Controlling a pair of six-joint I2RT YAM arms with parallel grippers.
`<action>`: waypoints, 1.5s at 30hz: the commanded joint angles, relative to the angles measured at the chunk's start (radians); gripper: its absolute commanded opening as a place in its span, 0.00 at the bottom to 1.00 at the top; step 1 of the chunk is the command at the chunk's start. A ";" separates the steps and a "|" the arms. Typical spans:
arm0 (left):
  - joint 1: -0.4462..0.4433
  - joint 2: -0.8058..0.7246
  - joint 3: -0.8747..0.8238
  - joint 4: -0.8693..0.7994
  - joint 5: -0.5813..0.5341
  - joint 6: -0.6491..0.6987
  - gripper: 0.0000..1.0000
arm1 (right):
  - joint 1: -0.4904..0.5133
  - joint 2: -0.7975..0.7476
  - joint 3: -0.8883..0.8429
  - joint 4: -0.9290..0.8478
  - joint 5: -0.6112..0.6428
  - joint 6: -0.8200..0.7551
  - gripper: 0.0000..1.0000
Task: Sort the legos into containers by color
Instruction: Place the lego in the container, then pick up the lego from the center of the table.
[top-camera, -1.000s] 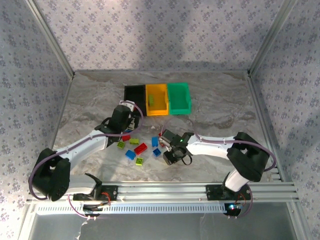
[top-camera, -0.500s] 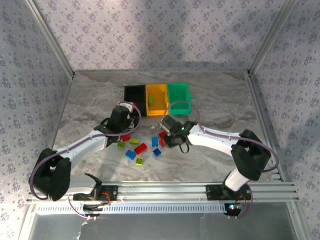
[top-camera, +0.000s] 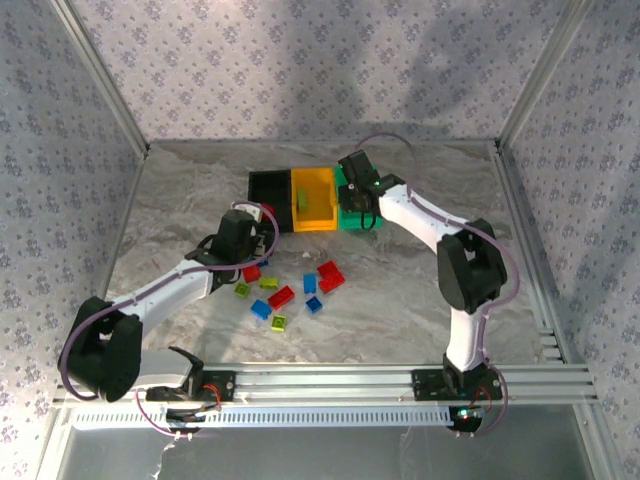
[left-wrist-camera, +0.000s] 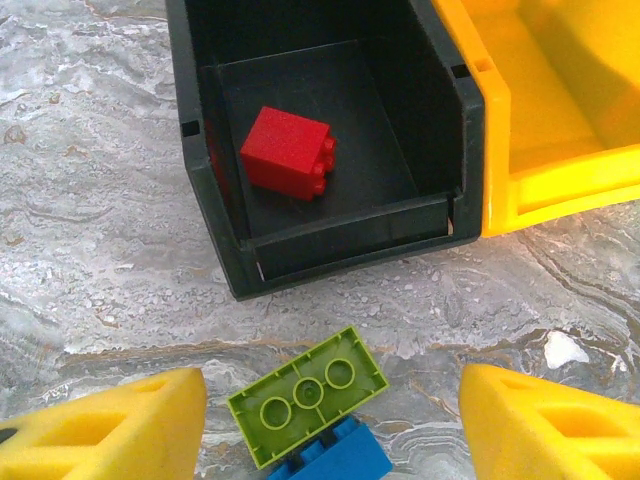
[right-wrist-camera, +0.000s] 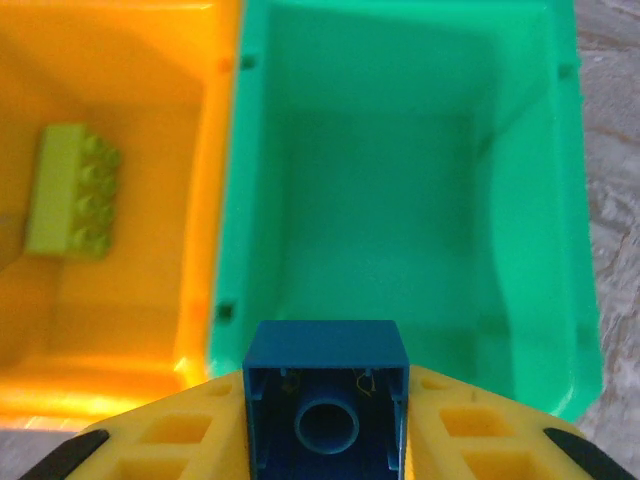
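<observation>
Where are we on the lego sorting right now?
Done: one red brick lies in the black bin, one yellow-green brick in the orange bin. In hand: the right gripper holds a blue brick over the green bin, which looks empty; the left gripper is open near the black bin. Left: about ten loose bricks on the table.

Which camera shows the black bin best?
Left wrist view: it looks straight into the black bin, with one red brick on its floor. In the top external view the bin is small and its inside dark.
</observation>
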 joint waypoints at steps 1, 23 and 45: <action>0.009 -0.045 -0.012 -0.009 -0.003 -0.019 0.67 | -0.026 0.077 0.092 -0.089 0.066 -0.050 0.40; 0.149 -0.096 -0.086 0.033 0.107 -0.136 0.66 | 0.203 -0.233 -0.323 -0.073 -0.228 -0.048 0.67; 0.151 -0.122 -0.114 0.081 0.143 -0.135 0.67 | 0.266 -0.022 -0.269 -0.063 -0.245 -0.076 0.76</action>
